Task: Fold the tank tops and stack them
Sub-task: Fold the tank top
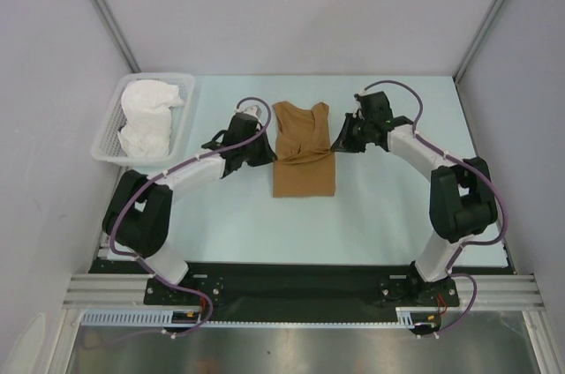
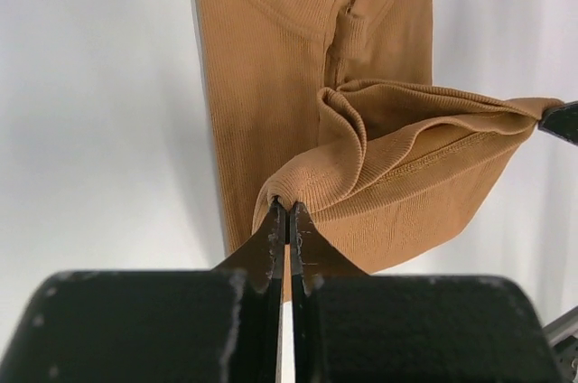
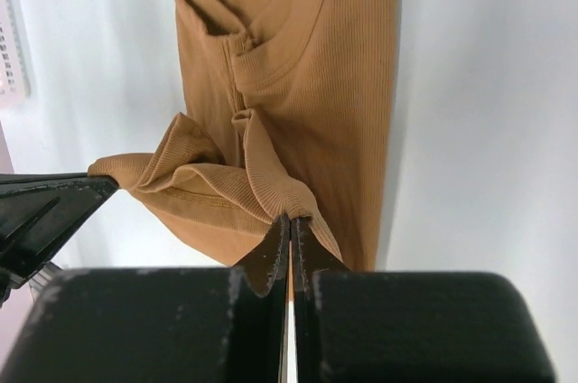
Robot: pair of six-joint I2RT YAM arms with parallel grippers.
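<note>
Both claws are shut tight on the tan tank top (image 1: 304, 167), which lies mid-worktop (image 1: 380, 215). The left claw (image 2: 287, 211) pinches a fold at its left edge and the right claw (image 3: 290, 220) a fold at its right edge, with the cloth between them bunched into a ridge. Over at the far left, the white top (image 1: 148, 118) sits crumpled in the basket (image 1: 159, 77).

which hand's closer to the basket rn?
Left. The left hand pinches the tan top on the side facing the basket. The right hand pinches the top's far side, further from the basket.
</note>
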